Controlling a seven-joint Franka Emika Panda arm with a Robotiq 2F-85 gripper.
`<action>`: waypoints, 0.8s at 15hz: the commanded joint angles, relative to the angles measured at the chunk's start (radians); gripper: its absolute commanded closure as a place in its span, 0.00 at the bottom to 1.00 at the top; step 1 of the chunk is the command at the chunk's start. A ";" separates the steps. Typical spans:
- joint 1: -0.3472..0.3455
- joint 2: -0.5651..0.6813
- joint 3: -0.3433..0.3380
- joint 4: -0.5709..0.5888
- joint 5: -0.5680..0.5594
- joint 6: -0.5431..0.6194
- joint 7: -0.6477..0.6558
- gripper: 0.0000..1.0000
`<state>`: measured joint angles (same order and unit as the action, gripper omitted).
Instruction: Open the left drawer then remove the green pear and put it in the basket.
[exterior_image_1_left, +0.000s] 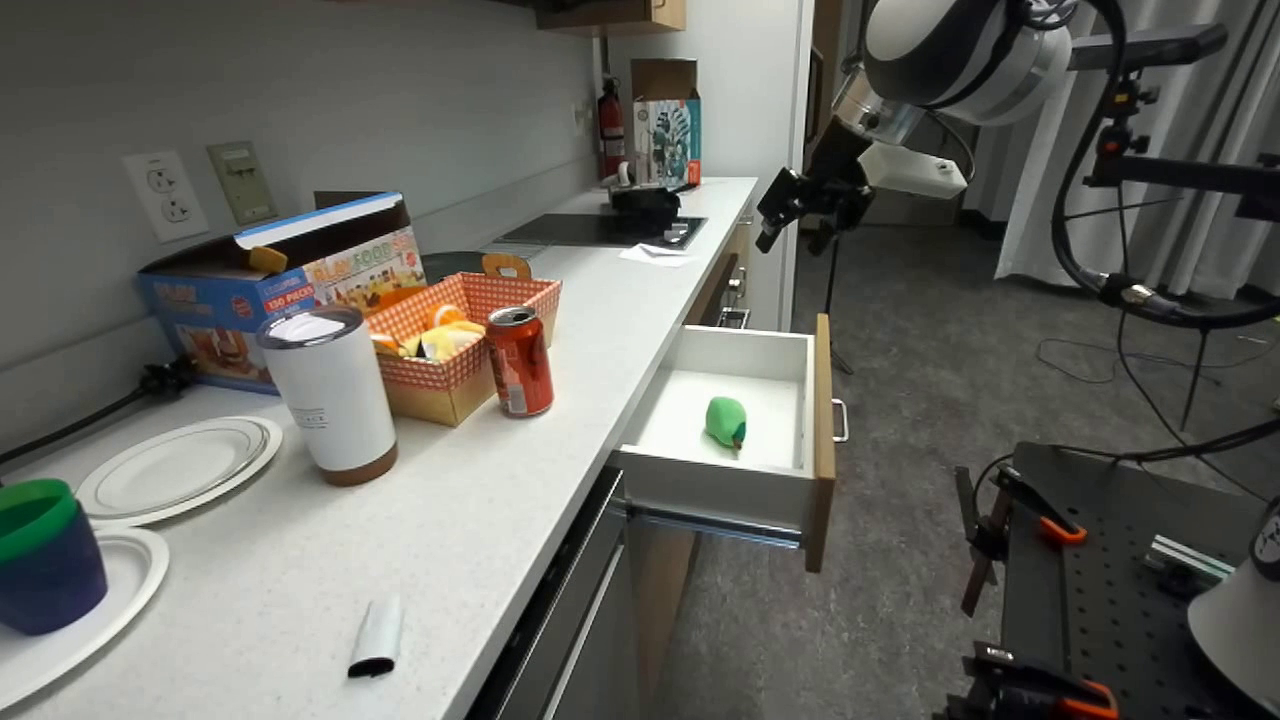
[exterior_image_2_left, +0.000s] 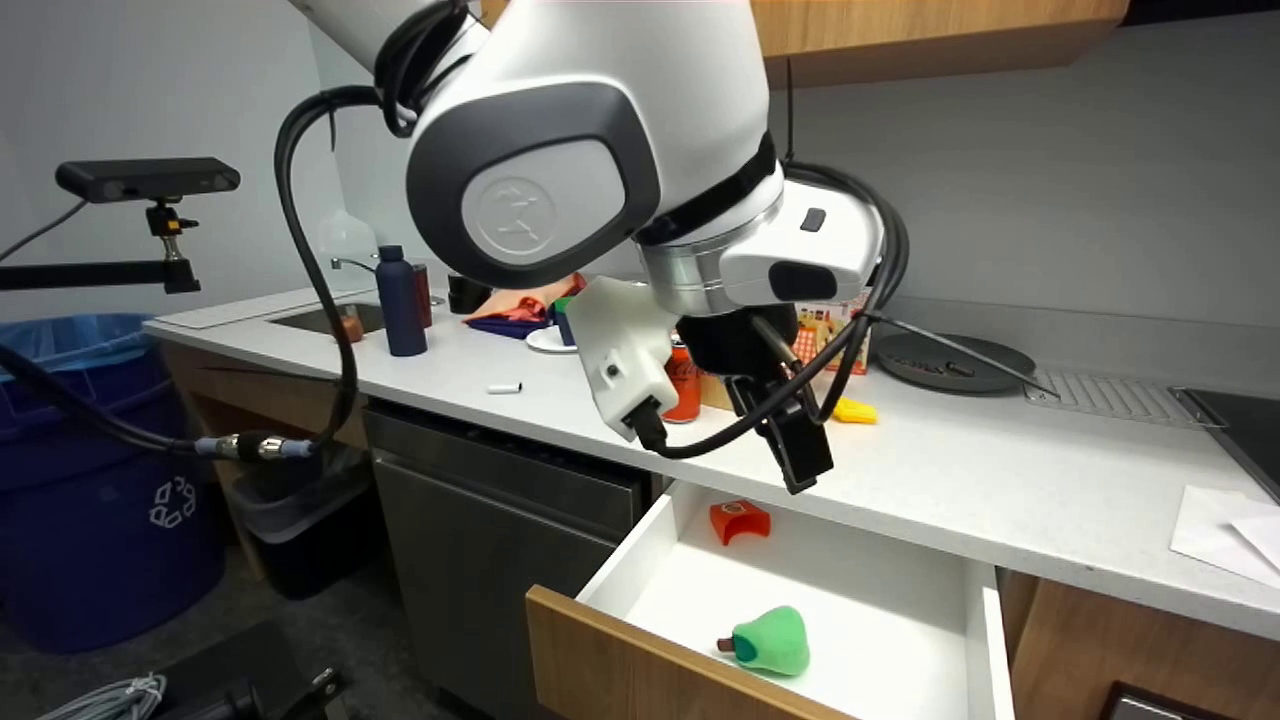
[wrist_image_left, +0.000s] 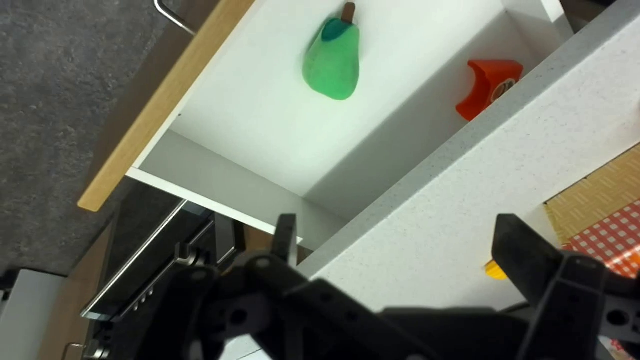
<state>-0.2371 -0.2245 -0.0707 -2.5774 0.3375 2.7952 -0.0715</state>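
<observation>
The left drawer (exterior_image_1_left: 672, 405) is pulled open, with its wood front away from the counter; it also shows in an exterior view (exterior_image_2_left: 880, 605) and the wrist view (wrist_image_left: 265, 130). The green pear (exterior_image_1_left: 725, 420) lies on its side on the drawer's white floor, also in an exterior view (exterior_image_2_left: 776, 642) and the wrist view (wrist_image_left: 334, 65). The red-checked basket (exterior_image_1_left: 432, 398) stands on the counter; its corner shows in the wrist view (wrist_image_left: 612, 232). My gripper (wrist_image_left: 396, 225) is open and empty, above the counter edge and drawer, apart from the pear.
A red can (exterior_image_1_left: 520, 365) and a white tumbler (exterior_image_1_left: 335, 405) stand in front of the basket, a blue box (exterior_image_1_left: 225, 335) behind it. An orange piece (wrist_image_left: 487, 87) lies in the drawer's back corner. A yellow item (exterior_image_2_left: 853, 411) lies on the counter near the basket.
</observation>
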 joint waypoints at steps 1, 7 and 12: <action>0.044 0.000 -0.048 -0.001 -0.029 0.002 0.022 0.00; 0.057 0.040 -0.047 0.015 -0.048 -0.002 0.011 0.00; 0.125 0.143 -0.049 0.050 -0.040 -0.039 -0.054 0.00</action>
<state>-0.1600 -0.1512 -0.0981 -2.5710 0.3075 2.7881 -0.0844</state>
